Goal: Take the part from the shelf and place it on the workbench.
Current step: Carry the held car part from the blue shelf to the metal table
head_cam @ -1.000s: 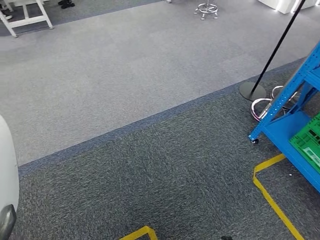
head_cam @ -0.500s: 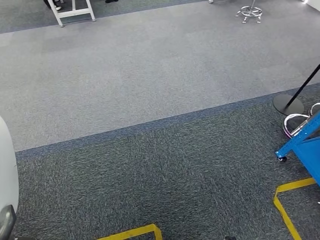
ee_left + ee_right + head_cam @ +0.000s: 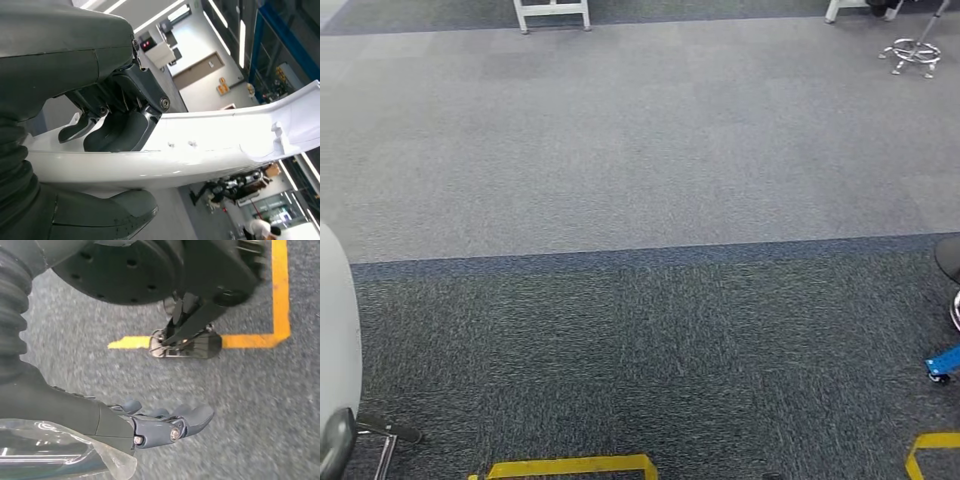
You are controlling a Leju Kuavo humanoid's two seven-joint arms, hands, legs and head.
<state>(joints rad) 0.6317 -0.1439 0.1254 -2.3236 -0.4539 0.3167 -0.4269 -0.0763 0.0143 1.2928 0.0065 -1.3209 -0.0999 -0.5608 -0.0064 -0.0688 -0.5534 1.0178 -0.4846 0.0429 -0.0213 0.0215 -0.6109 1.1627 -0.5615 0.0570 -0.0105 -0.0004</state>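
The part is a long, curved white plastic panel (image 3: 211, 150). My left hand (image 3: 86, 85) grips it near one end, with dark fingers over its upper face and the thumb under it. In the head view the panel's rounded white end (image 3: 336, 330) rises at the far left edge, above the carpet. My right hand (image 3: 158, 425) hangs over the grey carpet with its fingers stretched out and nothing in them. Of the blue shelf, a wheeled foot (image 3: 943, 365) shows at the right edge. I cannot see the workbench.
Dark grey carpet lies ahead, with lighter grey carpet beyond it. Yellow floor tape (image 3: 573, 465) runs along the bottom edge, with another corner of tape (image 3: 933, 442) at the right. White table legs (image 3: 550, 14) and a chrome stool base (image 3: 915, 52) stand far off.
The whole view has swung to the left: the blue shelf and black stand have slid out at the right edge. The white panel stays at the left edge, still in my left hand.
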